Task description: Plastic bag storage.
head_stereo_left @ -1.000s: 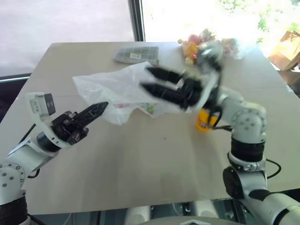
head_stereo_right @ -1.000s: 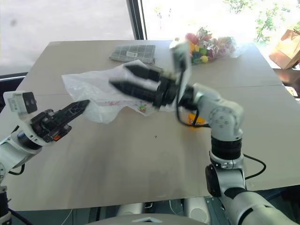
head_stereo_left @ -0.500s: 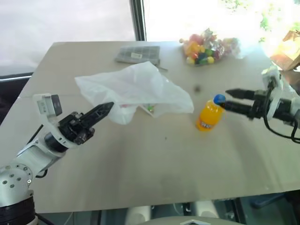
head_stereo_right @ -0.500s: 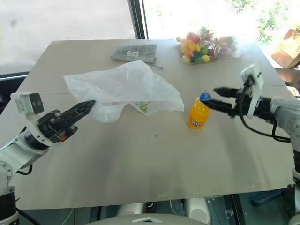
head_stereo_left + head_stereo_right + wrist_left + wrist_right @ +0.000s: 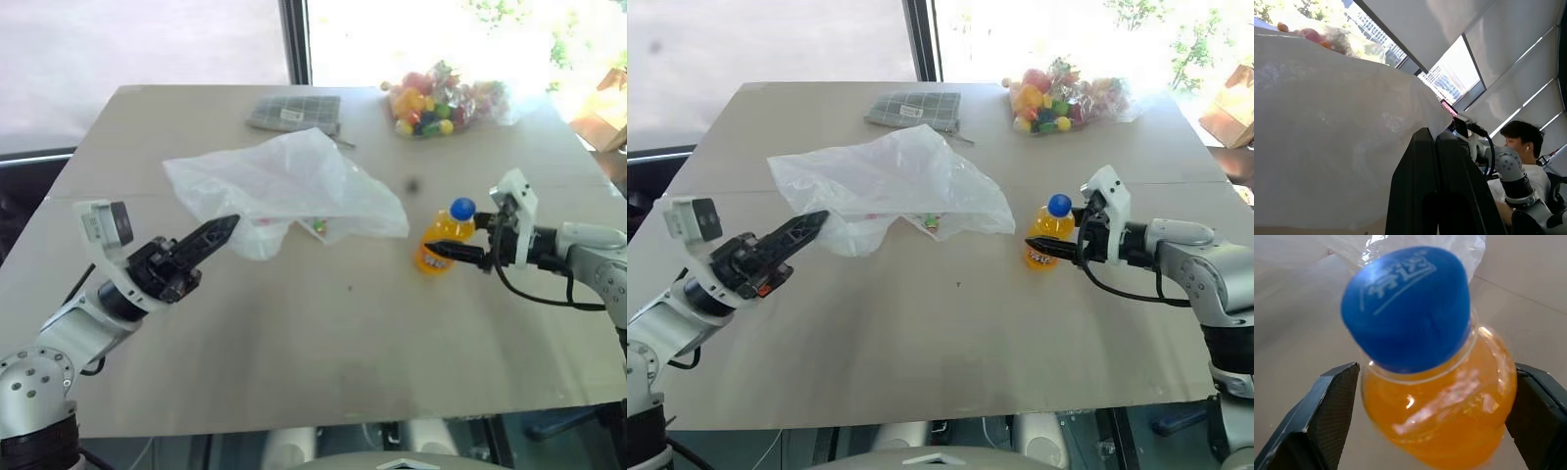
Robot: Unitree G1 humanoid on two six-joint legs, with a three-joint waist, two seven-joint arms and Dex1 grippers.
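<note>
Right gripper (image 5: 1050, 249), jaws spread, straddled the orange blue-capped plastic bottle (image 5: 1046, 235), probably to bag it; left gripper (image 5: 217, 233), jaws pressed together, held the crinkly translucent white plastic bag (image 5: 284, 186).

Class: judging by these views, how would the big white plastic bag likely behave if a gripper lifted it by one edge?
The plastic bag lies crumpled and thin on the table, so it would probably sag limply. Being translucent film, it is likely very light. Its crinkly folds may slip from narrow fingers.
</note>
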